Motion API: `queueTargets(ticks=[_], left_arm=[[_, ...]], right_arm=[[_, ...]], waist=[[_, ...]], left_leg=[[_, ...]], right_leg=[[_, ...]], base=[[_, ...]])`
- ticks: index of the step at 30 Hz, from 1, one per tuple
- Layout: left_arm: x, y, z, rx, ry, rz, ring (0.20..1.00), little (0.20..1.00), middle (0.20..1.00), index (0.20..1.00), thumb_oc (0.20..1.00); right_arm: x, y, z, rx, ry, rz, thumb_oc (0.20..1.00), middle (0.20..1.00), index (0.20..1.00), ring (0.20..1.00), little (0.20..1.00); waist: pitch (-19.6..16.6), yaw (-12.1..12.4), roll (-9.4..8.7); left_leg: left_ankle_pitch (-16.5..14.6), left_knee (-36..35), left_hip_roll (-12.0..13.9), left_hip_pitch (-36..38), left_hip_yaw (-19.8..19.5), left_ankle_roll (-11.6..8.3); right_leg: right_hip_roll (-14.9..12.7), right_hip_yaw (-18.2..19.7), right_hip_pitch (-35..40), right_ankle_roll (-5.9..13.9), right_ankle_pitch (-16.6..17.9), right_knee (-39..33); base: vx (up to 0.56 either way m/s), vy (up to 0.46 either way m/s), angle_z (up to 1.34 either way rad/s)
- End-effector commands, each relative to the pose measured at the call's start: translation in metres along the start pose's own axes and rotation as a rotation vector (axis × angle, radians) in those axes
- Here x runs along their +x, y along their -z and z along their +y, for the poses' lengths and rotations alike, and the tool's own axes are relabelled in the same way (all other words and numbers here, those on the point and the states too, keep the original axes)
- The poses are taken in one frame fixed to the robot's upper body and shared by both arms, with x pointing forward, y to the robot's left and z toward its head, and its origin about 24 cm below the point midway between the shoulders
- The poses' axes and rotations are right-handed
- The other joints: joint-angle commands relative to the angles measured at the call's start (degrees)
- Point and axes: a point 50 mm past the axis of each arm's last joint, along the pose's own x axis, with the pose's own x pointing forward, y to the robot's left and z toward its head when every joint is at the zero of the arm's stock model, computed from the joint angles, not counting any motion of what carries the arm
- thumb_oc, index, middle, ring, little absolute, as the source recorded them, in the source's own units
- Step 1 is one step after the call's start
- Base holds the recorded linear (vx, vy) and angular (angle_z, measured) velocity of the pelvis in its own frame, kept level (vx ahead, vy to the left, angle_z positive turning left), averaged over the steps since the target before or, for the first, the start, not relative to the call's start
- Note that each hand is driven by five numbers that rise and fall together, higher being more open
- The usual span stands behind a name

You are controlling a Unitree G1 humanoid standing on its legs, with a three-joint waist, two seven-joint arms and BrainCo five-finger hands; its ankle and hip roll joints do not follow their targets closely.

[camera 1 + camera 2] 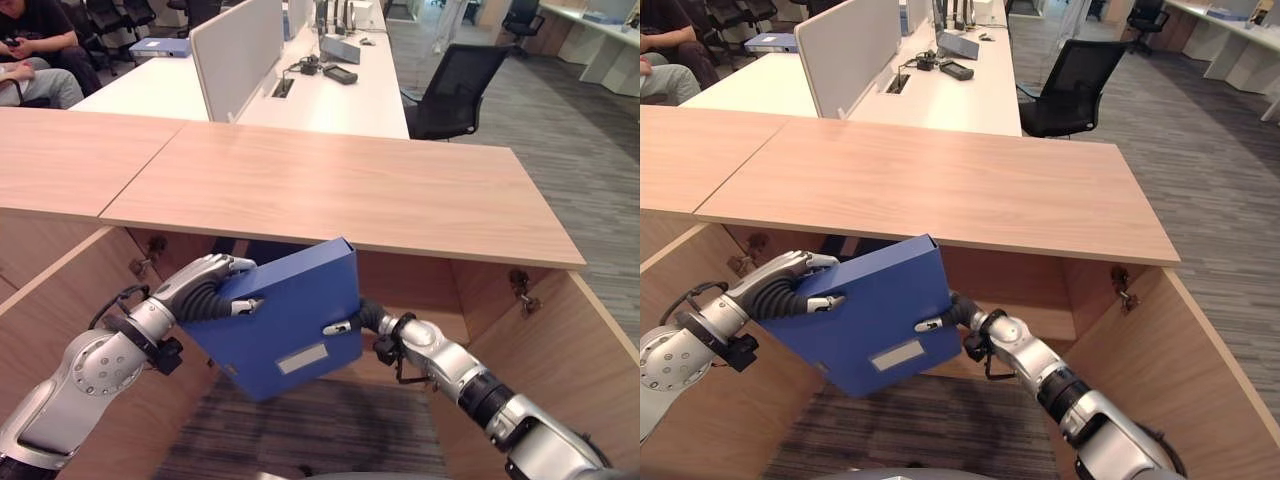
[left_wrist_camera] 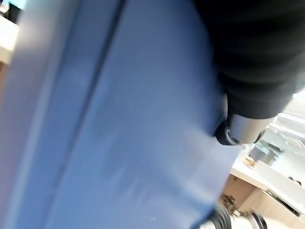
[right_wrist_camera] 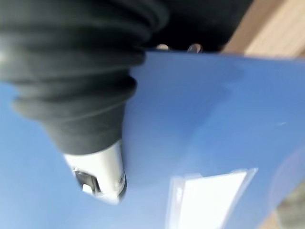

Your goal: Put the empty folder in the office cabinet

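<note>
Folder: one blue folder point(image 1: 290, 318) with a white label pocket on its face, held tilted at lower centre of the frame, just under the front edge of the wooden cabinet top point(image 1: 330, 185).
Left robot hand point(image 1: 205, 285): at the folder's left edge, thumb laid on the blue face and fingers wrapped over the upper edge, clamped on it.
Right robot hand point(image 1: 352, 320): at the folder's right edge; one fingertip lies on the face, the rest sits behind the folder, so whether it is closed round it cannot be told.
Cabinet: one low office cabinet in light wood, its top spanning the middle of the frame, its two doors point(image 1: 560, 370) swung open at lower left and lower right, metal hinges point(image 1: 520, 287) showing inside.
Second folder: one more blue folder point(image 1: 160, 46) lying flat on the white tabletop point(image 1: 330, 100) at upper left.
Tabletop: a white divider panel point(image 1: 235, 50) stands on it, with small dark devices point(image 1: 340, 74) beside it.
Chairs: one black mesh chair point(image 1: 455, 90) at upper right, drawn up to the tabletop.
Person: seated at the upper left corner, arm point(image 1: 30, 40) and knee in view.
Floor: grey striped carpet point(image 1: 570, 150) across the open-plan office.
</note>
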Motion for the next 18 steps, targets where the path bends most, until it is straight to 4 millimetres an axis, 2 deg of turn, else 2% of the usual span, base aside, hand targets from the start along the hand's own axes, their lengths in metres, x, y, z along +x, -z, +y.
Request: queueTargets(ticks=[1, 3, 5, 12, 13, 14, 15, 16, 18], left_arm=[[0.017, -0.063, 0.025, -0.191, -0.221, -0.429, 0.2, 0.2, 0.2, 0.2, 0.2], [0.017, -0.062, 0.023, -0.204, -0.222, -0.422, 0.2, 0.2, 0.2, 0.2, 0.2], [0.016, -0.053, 0.018, -0.254, -0.222, -0.37, 0.2, 0.2, 0.2, 0.2, 0.2], [0.012, -0.032, 0.002, -0.421, -0.206, -0.263, 0.2, 0.2, 0.2, 0.2, 0.2], [0.012, -0.029, -0.002, -0.451, -0.203, -0.242, 0.231, 0.231, 0.231, 0.231, 0.231], [0.01, -0.019, -0.012, -0.522, -0.189, -0.186, 0.576, 0.576, 0.576, 0.576, 0.576], [0.008, -0.006, -0.024, -0.591, -0.166, -0.108, 1.0, 1.0, 1.0, 1.0, 1.0], [0.008, -0.006, -0.024, -0.591, -0.166, -0.108, 1.0, 1.0, 1.0, 1.0, 1.0], [0.002, 0.014, -0.043, -0.716, -0.146, 0.008, 1.0, 1.0, 1.0, 1.0, 1.0]], right_arm=[[0.035, -0.032, 0.105, 0.285, -0.405, -0.172, 0.2, 0.2, 0.2, 0.2, 0.2], [0.034, -0.025, 0.109, 0.335, -0.411, -0.152, 0.2, 0.2, 0.2, 0.2, 0.2], [0.029, -0.006, 0.112, 0.515, -0.367, -0.124, 0.2, 0.2, 0.2, 0.2, 0.2], [0.023, 0.018, 0.109, 0.714, -0.271, -0.078, 0.2, 0.2, 0.2, 0.2, 0.2], [0.022, 0.021, 0.109, 0.742, -0.257, -0.071, 0.2, 0.2, 0.2, 0.2, 0.2], [0.019, 0.029, 0.107, 0.797, -0.219, -0.055, 0.2, 0.2, 0.2, 0.2, 0.2], [0.016, 0.04, 0.104, 0.848, -0.173, -0.027, 0.2, 0.2, 0.2, 0.2, 0.2], [0.016, 0.04, 0.104, 0.849, -0.172, -0.027, 0.2, 0.2, 0.2, 0.2, 0.2], [0.01, 0.057, 0.099, 0.924, -0.094, 0.017, 0.2, 0.2, 0.2, 0.2, 0.2]], waist=[[-0.45, -0.59, -2.23], [-0.48, -0.74, -2.23], [-0.28, -1.12, -2.19], [-0.12, -1.9, -1.95], [-0.09, -1.96, -1.95], [0.02, -2.28, -1.9], [0.05, -2.56, -1.74], [0.02, -2.55, -1.72], [0.23, -2.76, -1.45]], left_leg=[[-4.97, 0.09, 1.56, 0.24, -0.79, -1.13], [-4.96, 0.09, 1.53, 0.24, -0.78, -1.16], [-4.97, 0.09, 1.57, 0.26, -0.61, -1.28], [-5.08, 0.09, 1.62, 0.4, -0.28, -1.36], [-5.1, 0.09, 1.63, 0.42, -0.23, -1.36], [-5.09, 0.09, 1.65, 0.42, -0.12, -1.41], [-5.11, 0.09, 1.69, 0.41, -0.07, -1.44], [-5.12, 0.09, 1.7, 0.41, -0.07, -1.44], [-5.31, 0.09, 1.86, 0.73, 0.16, -1.5]], right_leg=[[-3.22, -0.64, 1.79, 4.04, -2.51, 0.37], [-3.21, -0.66, 1.8, 4.03, -2.54, 0.37], [-3.21, -0.56, 1.72, 4.07, -2.39, 0.37], [-3.13, -0.31, 1.64, 3.99, -2.33, 0.37], [-3.12, -0.28, 1.63, 3.99, -2.32, 0.37], [-3.1, -0.3, 1.63, 3.97, -2.32, 0.37], [-3.06, -0.24, 1.59, 3.96, -2.32, 0.37], [-3.05, -0.24, 1.58, 3.96, -2.32, 0.37], [-2.88, -0.06, 1.81, 3.91, -2.39, 0.37]], base=[[0.0, 0.0, 0.0], [0.0, 0.0, 0.0], [0.0, 0.0, 0.0], [0.0, 0.001, 0.0], [-0.01, -0.007, -0.05], [-0.01, -0.009, -0.04], [0.0, 0.0, 0.0], [0.0, 0.0, 0.0], [0.0, 0.0, 0.0]])
